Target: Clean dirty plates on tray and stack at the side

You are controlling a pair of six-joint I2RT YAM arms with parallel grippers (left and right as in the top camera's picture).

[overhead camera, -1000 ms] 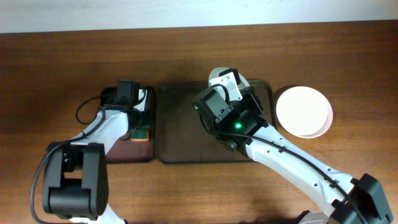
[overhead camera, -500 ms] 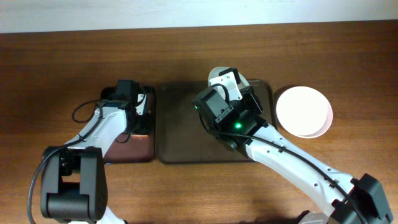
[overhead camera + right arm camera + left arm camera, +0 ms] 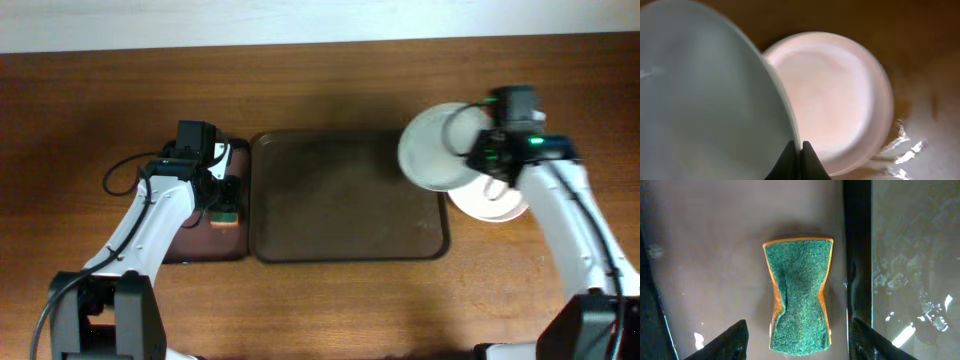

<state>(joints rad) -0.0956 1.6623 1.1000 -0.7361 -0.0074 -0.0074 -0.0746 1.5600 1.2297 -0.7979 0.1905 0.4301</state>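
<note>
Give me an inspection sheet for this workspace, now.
Surface: wooden table, no spills seen.
Job's things: tray bare; held plate looks clean, over the tray's far right corner and partly over the stack; stack on the table right of the tray, count unclear.
Clutter: sponge lying on the narrow tray, green side up.
Grippers: left gripper open, fingers either side of the sponge, not touching it; right gripper shut on the held plate's rim.
Cables: black cable looping off the left arm.
Surroundings: pale wall behind the table.
</note>
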